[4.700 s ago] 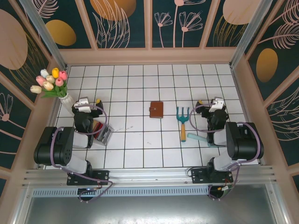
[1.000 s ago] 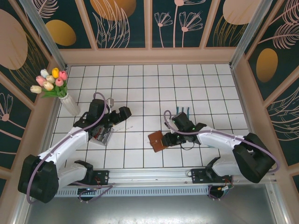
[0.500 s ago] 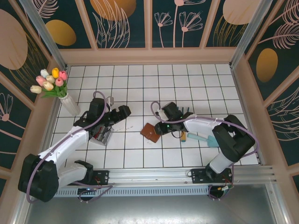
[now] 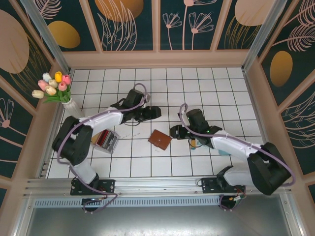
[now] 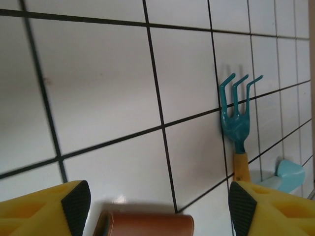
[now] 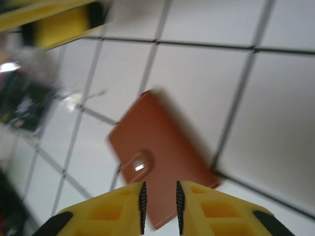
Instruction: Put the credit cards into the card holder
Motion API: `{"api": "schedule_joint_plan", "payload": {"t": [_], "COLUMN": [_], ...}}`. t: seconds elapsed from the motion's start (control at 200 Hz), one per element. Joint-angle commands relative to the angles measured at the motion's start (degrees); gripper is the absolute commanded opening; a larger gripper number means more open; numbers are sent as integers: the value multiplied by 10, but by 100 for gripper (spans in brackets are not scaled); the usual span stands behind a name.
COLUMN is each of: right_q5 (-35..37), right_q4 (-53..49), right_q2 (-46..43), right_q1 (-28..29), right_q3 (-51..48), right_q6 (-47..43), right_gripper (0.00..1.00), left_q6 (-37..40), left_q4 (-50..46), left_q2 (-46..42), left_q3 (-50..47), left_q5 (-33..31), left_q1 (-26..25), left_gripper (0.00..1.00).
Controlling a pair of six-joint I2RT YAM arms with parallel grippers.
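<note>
From above, the left gripper (image 4: 153, 112) reaches out over the middle of the white tiled table (image 4: 231, 93), just beyond the wallet (image 4: 160, 139). The wallet lies closed and flat on the tiles, turned at an angle. The right gripper (image 4: 175, 132) is just beside the wallet's right corner; whether it touches cannot be told from here. The cards (image 4: 102, 137) stand on edge in a clear box (image 4: 112, 143) on the left side of the table, well apart from the wallet, with a red one facing out. A vase of tulips (image 4: 54, 88) stands at the far left. A bit of a rake (image 4: 193, 142) shows under the right arm.

In the left wrist view, the left gripper (image 5: 158, 199) has its fingers (image 5: 74, 201) spread wide with nothing between them. The top edge of the wallet (image 5: 145, 225) shows low in the gap. Farther off lie the rake (image 5: 235, 120), prongs pointing away, and a pale blue scoop (image 5: 290, 172).

In the right wrist view, the right gripper (image 6: 159, 199) is nearly closed, with only a narrow slit between its fingers (image 6: 206, 206), and it holds nothing. The wallet (image 6: 167, 147) lies on the tiles just ahead, its clasp (image 6: 137, 165) facing up. The picture is blurred.
</note>
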Motion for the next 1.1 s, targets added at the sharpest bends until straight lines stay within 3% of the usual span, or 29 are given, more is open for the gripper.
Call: {"api": "schedule_joint_plan", "payload": {"t": [0.0,0.215,0.535,0.731,1.091], "right_q5": [-69,-85,-19,22,19], "right_q4": [28,100,69,59,75], "right_q2": [-9,37,117,120,143], "right_q1": [43,113,118,82,-18], "right_q3": [-31,-47,-25,-35,-22], "right_q6": [46,83,79,73,59], "right_gripper": [24,23,24,25,26], "left_q6": [30,40,71,57,18], "left_q4": [-32,-25,-28,-10,28], "left_q2": [45,103,143,133,39], "left_q3": [28,72,83,39,-93], "left_q5": [22,74,115,106,91], "left_q1": [0,-3,-30,-44,-44], "left_gripper": [76,74,73,64,60]}}
